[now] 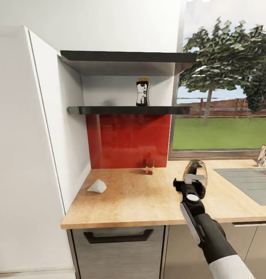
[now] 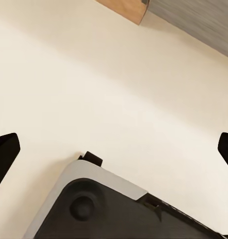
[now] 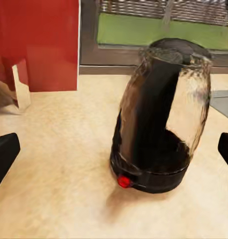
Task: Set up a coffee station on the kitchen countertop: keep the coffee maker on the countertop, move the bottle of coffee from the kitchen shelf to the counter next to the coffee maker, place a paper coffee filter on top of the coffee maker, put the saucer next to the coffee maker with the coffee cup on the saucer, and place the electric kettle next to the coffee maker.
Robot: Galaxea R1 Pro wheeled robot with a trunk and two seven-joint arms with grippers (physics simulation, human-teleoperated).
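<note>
The bottle of coffee [image 1: 142,92], dark with a yellow cap, stands on the kitchen shelf [image 1: 125,110]. On the kitchen countertop [image 1: 148,201] a pale paper coffee filter [image 1: 97,186] lies near the left wall. The clear-domed electric kettle [image 1: 196,170] [image 3: 161,119] stands upright on its black base, just beyond my right gripper [image 1: 191,179] [image 3: 115,152], which is open with its fingertips [image 3: 4,154] wide apart and short of the kettle. My left gripper [image 2: 115,152] is open and empty, pointing down at a pale floor. The coffee maker, saucer and coffee cup are out of view.
A small glass with red at the bottom [image 1: 149,166] stands against the red backsplash [image 1: 129,141]. The steel sink [image 1: 249,182] and faucet [image 1: 264,155] are at the right. A white tall cabinet [image 1: 28,155] bounds the counter's left end; a drawer front [image 1: 117,248] lies below.
</note>
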